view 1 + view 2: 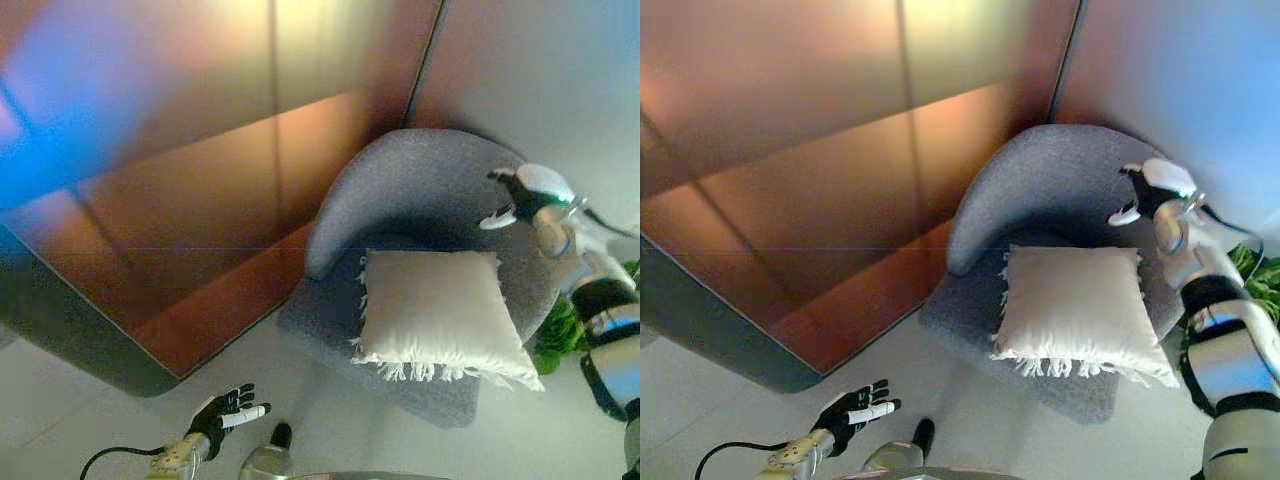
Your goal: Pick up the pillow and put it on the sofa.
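Grey, nubbly fabric covers the sofa (420, 200), a small rounded seat with a curved back that sits centre-right in the frame against a corner of the room. On its seat cushion lies the pillow (440, 315), cream-white, square and softly puffed, with a fringe of loose threads along its lower and left edges; its lower right corner hangs just past the front of the seat. Behind the sofa a wall of smooth, glossy copper-brown panels (810, 200) fills the upper left, meeting a pale plain wall (1180, 80) at the upper right. Green leaves of a plant (1260, 275) peep out at the right edge, beside the sofa.

At the right, the right hand (1143, 192) hovers above the sofa's back edge, apart from the pillow; its fingers seem loosely spread and grasp nothing, though the view is too soft to be sure. Low in the lower left, the left hand (228, 410) hangs over the pale floor (60, 400), fingers stretched out straight, empty.
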Robot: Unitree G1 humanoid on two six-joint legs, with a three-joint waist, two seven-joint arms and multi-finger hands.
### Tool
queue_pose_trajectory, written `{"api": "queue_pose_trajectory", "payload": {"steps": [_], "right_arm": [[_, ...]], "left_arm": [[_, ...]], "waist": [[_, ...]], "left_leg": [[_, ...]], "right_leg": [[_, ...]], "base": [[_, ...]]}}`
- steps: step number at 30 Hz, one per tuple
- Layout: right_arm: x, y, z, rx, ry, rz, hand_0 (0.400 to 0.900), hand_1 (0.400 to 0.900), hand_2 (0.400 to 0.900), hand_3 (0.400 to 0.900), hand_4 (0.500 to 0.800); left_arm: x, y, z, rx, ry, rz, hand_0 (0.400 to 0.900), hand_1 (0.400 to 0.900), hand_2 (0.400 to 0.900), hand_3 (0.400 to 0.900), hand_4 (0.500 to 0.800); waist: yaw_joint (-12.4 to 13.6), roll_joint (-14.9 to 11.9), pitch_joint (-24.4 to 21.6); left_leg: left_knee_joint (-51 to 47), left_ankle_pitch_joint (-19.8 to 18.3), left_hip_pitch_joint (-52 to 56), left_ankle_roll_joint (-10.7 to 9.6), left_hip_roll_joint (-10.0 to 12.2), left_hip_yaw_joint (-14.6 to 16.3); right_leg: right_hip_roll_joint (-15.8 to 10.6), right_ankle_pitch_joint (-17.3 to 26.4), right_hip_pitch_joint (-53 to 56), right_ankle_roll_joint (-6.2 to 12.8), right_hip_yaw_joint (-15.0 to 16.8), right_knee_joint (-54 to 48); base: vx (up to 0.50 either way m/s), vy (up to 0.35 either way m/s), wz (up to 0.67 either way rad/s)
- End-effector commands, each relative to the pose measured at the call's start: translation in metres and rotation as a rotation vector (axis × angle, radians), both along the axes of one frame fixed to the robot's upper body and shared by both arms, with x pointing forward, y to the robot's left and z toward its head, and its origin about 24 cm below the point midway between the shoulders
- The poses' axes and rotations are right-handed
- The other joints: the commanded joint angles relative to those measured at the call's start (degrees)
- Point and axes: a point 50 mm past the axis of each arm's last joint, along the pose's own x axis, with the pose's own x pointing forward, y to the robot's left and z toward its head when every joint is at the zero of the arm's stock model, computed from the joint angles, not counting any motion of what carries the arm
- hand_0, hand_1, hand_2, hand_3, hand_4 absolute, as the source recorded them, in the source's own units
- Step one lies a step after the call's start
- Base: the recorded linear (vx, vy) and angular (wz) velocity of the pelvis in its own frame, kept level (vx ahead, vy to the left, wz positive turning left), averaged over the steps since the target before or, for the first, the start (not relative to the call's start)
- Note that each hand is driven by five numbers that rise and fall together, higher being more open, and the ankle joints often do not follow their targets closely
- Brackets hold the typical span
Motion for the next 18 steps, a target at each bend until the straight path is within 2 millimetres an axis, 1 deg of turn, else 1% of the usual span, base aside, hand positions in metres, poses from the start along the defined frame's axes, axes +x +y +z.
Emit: {"api": "queue_pose_trajectory", "payload": {"steps": [1,2,3,4,5,6,7,8,9,10,11,12,15,18], "right_arm": [[-0.011,0.020,-0.029,0.016,0.006,0.067,0.900,0.900,0.900,0.900,0.800],[-0.021,0.027,-0.051,0.026,0.057,0.082,0.900,0.900,0.900,0.900,0.800],[-0.037,0.035,-0.081,0.059,0.126,0.095,0.900,0.900,0.900,0.900,0.800],[-0.053,0.043,-0.107,0.075,0.202,0.107,0.900,0.900,0.900,0.900,0.800],[-0.064,0.048,-0.125,0.103,0.260,0.102,0.900,0.900,0.900,0.900,0.800],[-0.081,0.055,-0.147,0.141,0.337,0.098,0.900,0.900,0.900,0.900,0.800],[-0.093,0.061,-0.163,0.152,0.392,0.098,0.900,0.900,0.900,0.900,0.800],[-0.116,0.071,-0.187,0.181,0.490,0.080,0.900,0.900,0.900,0.900,0.800],[-0.134,0.079,-0.205,0.198,0.588,0.070,0.900,0.900,0.900,0.900,0.800],[-0.142,0.082,-0.213,0.203,0.640,0.068,0.900,0.900,0.900,0.900,0.800],[-0.159,0.087,-0.227,0.223,0.720,0.039,0.900,0.900,0.900,0.900,0.800],[-0.172,0.090,-0.236,0.227,0.782,0.040,0.900,0.900,0.900,0.900,0.800],[-0.200,0.092,-0.253,0.258,0.881,-0.029,0.900,0.900,0.900,0.900,0.800],[-0.217,0.094,-0.262,0.244,0.930,-0.034,0.900,0.900,0.900,0.900,0.800]], "left_arm": [[0.027,-0.012,0.012,-0.007,-0.142,-0.053,0.900,0.900,0.900,0.900,0.800],[0.027,-0.013,0.012,-0.007,-0.146,-0.045,0.900,0.900,0.900,0.900,0.800],[0.025,-0.015,0.011,-0.007,-0.149,-0.034,0.900,0.900,0.900,0.900,0.800],[0.024,-0.017,0.010,-0.009,-0.152,-0.027,0.900,0.900,0.900,0.900,0.800],[0.024,-0.019,0.009,-0.012,-0.154,-0.025,0.900,0.900,0.900,0.900,0.800],[0.024,-0.021,0.009,-0.014,-0.159,-0.019,0.900,0.900,0.900,0.900,0.800],[0.023,-0.022,0.008,-0.015,-0.160,-0.014,0.900,0.900,0.900,0.900,0.800],[0.023,-0.025,0.007,-0.017,-0.160,-0.010,0.900,0.900,0.900,0.900,0.800],[0.023,-0.026,0.006,-0.015,-0.159,-0.005,0.900,0.900,0.900,0.900,0.800],[0.023,-0.026,0.006,-0.015,-0.159,-0.002,0.900,0.900,0.900,0.900,0.800],[0.024,-0.026,0.006,-0.018,-0.161,0.001,0.900,0.900,0.900,0.900,0.800],[0.026,-0.027,0.006,-0.022,-0.163,0.002,0.900,0.900,0.900,0.900,0.800],[0.030,-0.030,0.006,-0.032,-0.169,-0.002,0.900,0.900,0.900,0.900,0.800],[0.028,-0.034,0.004,-0.039,-0.172,-0.005,0.900,0.900,0.900,0.900,0.800]], "waist": [[-1.34,-0.24,-3.14],[-1.76,-0.16,-3.10],[-2.27,-0.07,-3.07],[-2.66,0.03,-3.05],[-2.88,0.09,-3.07],[-3.15,0.23,-3.06],[-3.31,0.29,-3.10],[-3.63,0.48,-3.10],[-3.92,0.57,-3.14],[-4.08,0.60,-3.14],[-4.32,0.71,-3.08],[-4.56,0.79,-3.06],[-5.12,1.07,-3.08],[-5.67,1.42,-3.17]], "left_leg": [[-0.36,-7.64,3.40,-1.80,1.08,1.83],[-0.36,-7.73,3.47,-1.76,1.14,2.11],[-0.36,-7.87,3.59,-1.67,1.22,2.49],[-0.36,-7.97,3.67,-1.60,1.27,2.79],[-0.36,-8.09,3.74,-1.54,1.31,2.99],[-0.36,-8.17,3.75,-1.51,1.38,3.20],[-0.36,-8.26,3.81,-1.49,1.40,3.32],[-0.36,-8.40,3.88,-1.38,1.33,3.43],[-0.36,-8.47,3.94,-1.35,1.29,3.54],[-0.36,-8.50,3.97,-1.34,1.27,3.59],[-0.36,-8.60,4.07,-1.25,1.18,3.59],[-0.36,-8.65,4.17,-1.20,1.09,3.66],[-0.36,-8.71,4.48,-1.07,0.83,3.65],[-0.36,-8.76,4.73,-0.97,0.55,3.85]], "right_leg": [[-1.54,-0.50,-2.82,3.24,1.25,4.20],[-1.55,-0.49,-2.87,3.27,1.52,4.22],[-1.53,-0.49,-2.89,3.34,1.89,4.20],[-1.51,-0.53,-2.94,3.36,2.14,4.18],[-1.48,-0.61,-2.97,3.34,2.34,4.19],[-1.48,-0.72,-3.02,3.33,2.43,4.23],[-1.49,-0.79,-3.01,3.34,2.44,4.24],[-1.49,-0.85,-3.05,3.36,2.60,4.23],[-1.50,-0.94,-3.07,3.36,2.67,4.26],[-1.51,-0.99,-3.08,3.35,2.65,4.28],[-1.48,-1.06,-3.06,3.30,2.71,4.31],[-1.51,-1.06,-3.05,3.25,2.71,4.32],[-1.50,-1.02,-2.89,3.15,2.74,4.30],[-1.46,-1.04,-2.84,3.11,2.87,4.40]], "base": [[-0.06,0.005,-0.24],[-0.05,-0.001,-0.19],[-0.05,-0.001,-0.16],[-0.06,0.002,-0.13],[-0.06,0.010,-0.08],[-0.05,0.012,-0.05],[-0.06,0.018,-0.02],[-0.06,0.019,0.00],[-0.07,0.020,0.01],[-0.07,0.021,0.01],[-0.07,0.026,0.01],[-0.07,0.033,0.01],[-0.06,0.036,0.02],[-0.06,0.044,0.01]]}}
